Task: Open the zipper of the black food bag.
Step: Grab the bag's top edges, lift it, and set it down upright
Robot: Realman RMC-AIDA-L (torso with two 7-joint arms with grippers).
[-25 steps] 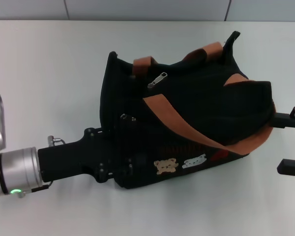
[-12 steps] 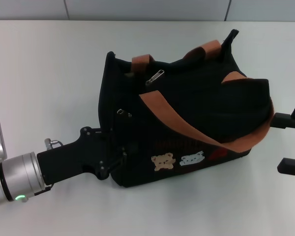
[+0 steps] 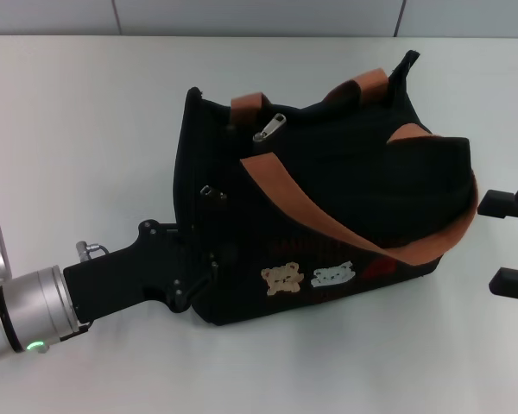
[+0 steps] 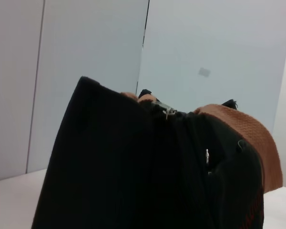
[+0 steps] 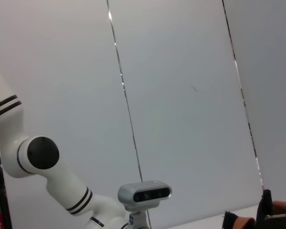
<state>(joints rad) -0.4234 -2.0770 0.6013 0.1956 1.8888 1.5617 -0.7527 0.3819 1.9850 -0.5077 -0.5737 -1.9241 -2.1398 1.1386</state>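
Observation:
The black food bag [image 3: 363, 190] lies on the white table with its bear patches [image 3: 282, 278] on the near face and an orange-brown strap [image 3: 328, 220] draped across it. The zipper's silver pull tab [image 3: 270, 127] rests near the bag's top left, between the straps. My left gripper [image 3: 203, 272] presses against the bag's near left corner, black on black. The left wrist view shows the bag [image 4: 133, 181] up close, with the pull tab [image 4: 164, 109] at its crest. My right gripper [image 3: 490, 241] stands open just off the bag's right end, touching nothing.
A small second zipper pull [image 3: 211, 194] sits on the bag's left end. Bare white table [image 3: 86, 129] surrounds the bag, with a grey wall behind. The right wrist view shows mostly wall, the left arm's wrist camera [image 5: 144, 192] and a strap end [image 5: 238, 222].
The left arm has barely moved and the bag sits much as it did before. The right gripper is still just off the bag's right end.

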